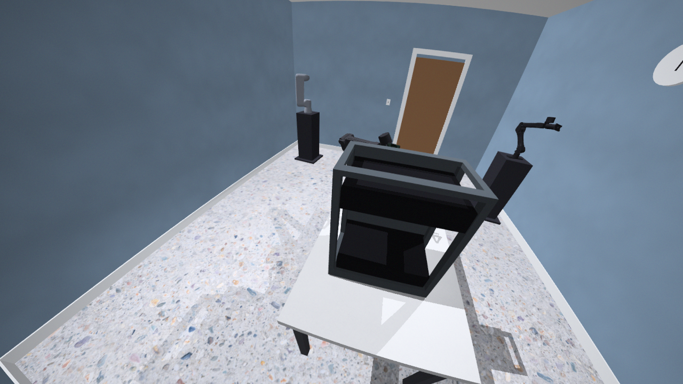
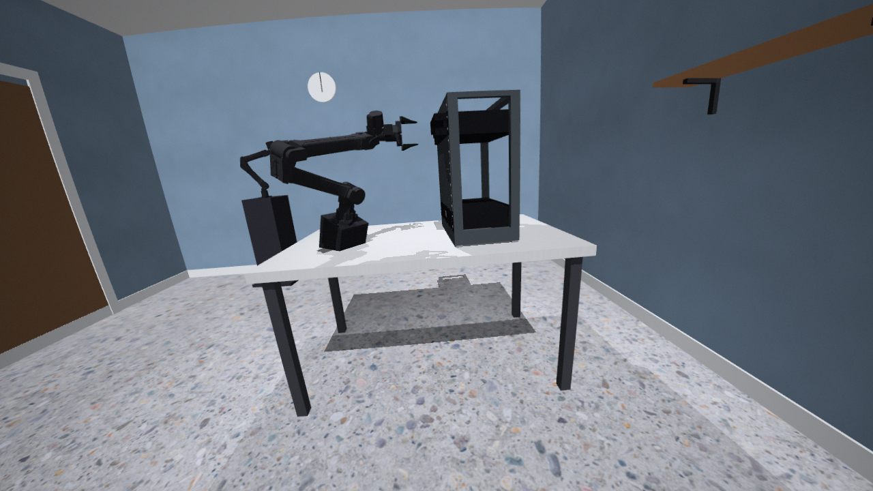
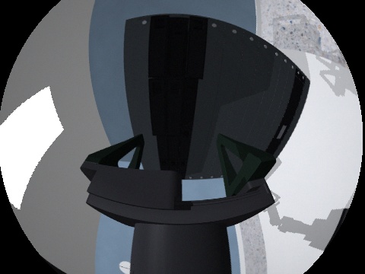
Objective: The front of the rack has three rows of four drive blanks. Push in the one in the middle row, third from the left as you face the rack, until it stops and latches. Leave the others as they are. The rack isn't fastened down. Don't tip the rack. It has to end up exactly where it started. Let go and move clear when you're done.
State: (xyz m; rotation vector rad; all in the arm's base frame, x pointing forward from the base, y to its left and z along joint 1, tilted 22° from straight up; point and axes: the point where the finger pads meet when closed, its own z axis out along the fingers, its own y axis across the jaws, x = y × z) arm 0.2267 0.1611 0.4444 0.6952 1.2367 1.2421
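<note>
Rack [image 2: 485, 168]: upright on the table [image 2: 427, 247], near its right end; no tilt is seen. Drive blanks [image 3: 175, 97]: dark front face, rows not told apart; the push is judged not yet begun. Arm [image 2: 323, 146]: stretched level toward the upper front. Gripper [image 2: 407, 134]: spread wide, empty, just short of the front.
</note>
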